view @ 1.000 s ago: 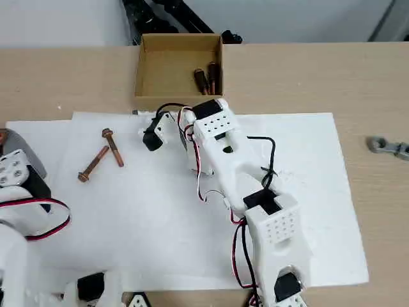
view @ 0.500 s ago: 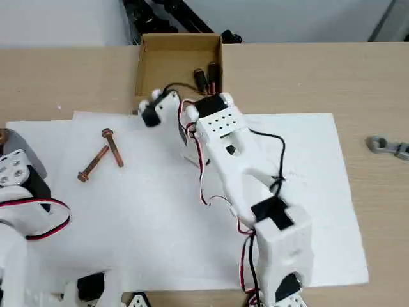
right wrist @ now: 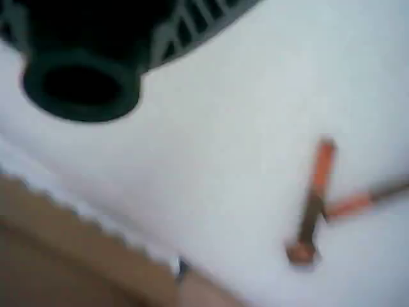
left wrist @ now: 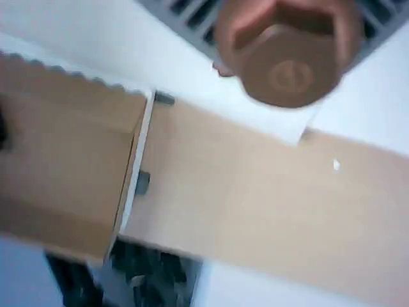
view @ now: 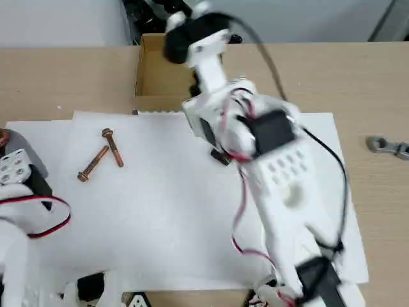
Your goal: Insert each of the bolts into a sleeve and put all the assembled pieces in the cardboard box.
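Note:
Two copper bolts (view: 114,147) (view: 92,164) lie crossed at the left of the white sheet (view: 160,211); the right wrist view has them as well (right wrist: 313,204). My right gripper (right wrist: 83,70) hangs above the sheet near the cardboard box (view: 153,77), shut on a black sleeve (right wrist: 80,86) whose open end faces the camera. My left gripper (left wrist: 291,25) is at the sheet's left edge, shut on a copper bolt (left wrist: 291,54) seen head-on. The right arm (view: 268,147) hides the right part of the box's inside.
A metal wrench (view: 386,146) lies on the wooden table (view: 358,77) at the far right. The box stands just beyond the sheet's far edge, and its side (left wrist: 64,173) faces the left wrist camera. Dark gear sits behind the table.
The right arm has risen from low over the sheet and swung up, its wrist now high over the box's near edge. The left arm and the two loose bolts have stayed put.

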You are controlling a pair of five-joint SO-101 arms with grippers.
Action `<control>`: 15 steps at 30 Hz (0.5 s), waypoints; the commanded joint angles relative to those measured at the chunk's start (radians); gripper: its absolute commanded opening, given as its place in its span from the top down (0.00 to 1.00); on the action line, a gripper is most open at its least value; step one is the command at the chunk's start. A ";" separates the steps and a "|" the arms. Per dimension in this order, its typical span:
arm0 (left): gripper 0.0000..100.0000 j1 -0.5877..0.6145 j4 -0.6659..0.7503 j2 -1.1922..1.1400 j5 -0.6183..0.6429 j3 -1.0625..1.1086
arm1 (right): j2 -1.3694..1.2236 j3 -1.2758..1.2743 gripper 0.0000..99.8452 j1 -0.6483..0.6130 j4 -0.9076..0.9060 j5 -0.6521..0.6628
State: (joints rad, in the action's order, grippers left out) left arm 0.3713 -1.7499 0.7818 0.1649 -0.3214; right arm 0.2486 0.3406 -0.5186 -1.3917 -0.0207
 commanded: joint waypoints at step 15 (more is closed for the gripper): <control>1.00 -0.206 0.327 -0.006 -0.005 0.321 | 0.423 0.003 1.00 0.045 -0.236 -0.167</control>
State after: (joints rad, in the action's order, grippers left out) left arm 0.2332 -1.5152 0.7710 0.1649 -0.0315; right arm 0.6122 0.3406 -0.5094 -1.6172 -0.1757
